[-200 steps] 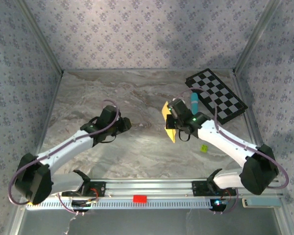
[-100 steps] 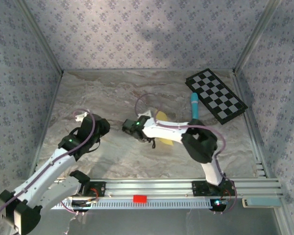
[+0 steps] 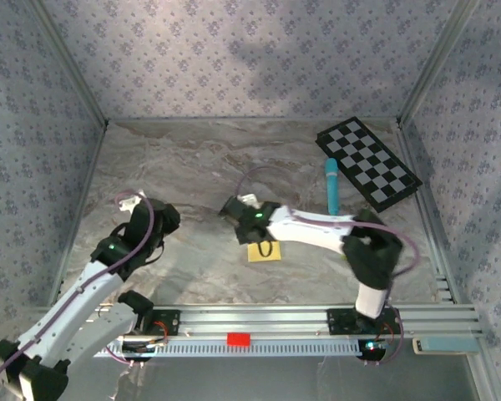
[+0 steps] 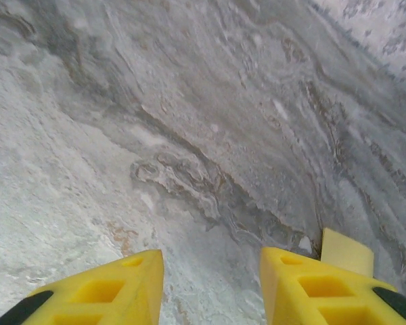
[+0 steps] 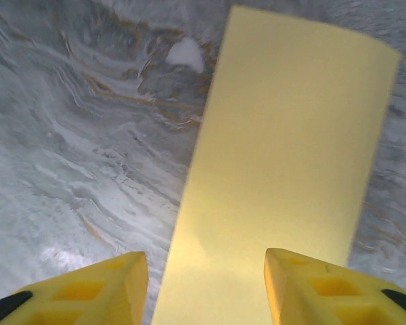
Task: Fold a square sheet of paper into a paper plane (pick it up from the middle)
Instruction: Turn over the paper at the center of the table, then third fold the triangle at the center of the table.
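Yellow paper [image 3: 254, 252] lies flat on marble table [image 3: 192, 167], 6 o'clock of centre. Right gripper [image 5: 204, 264] over it, jaws apart, nothing clamped. Left gripper [image 4: 210, 264] at paper's 9 o'clock, jaws apart. Blue marker [image 3: 331, 187] at 2 o'clock, checkered board [image 3: 367, 163] beyond.

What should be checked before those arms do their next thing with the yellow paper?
1. Right claw open over the paper: ok.
2. Paper lying on the table, not pinched: ok.
3. Left claw open and empty: ok.
4. Blue marker and checkered board apart from the paper: ok.
5. Folds neat and even: cannot tell.
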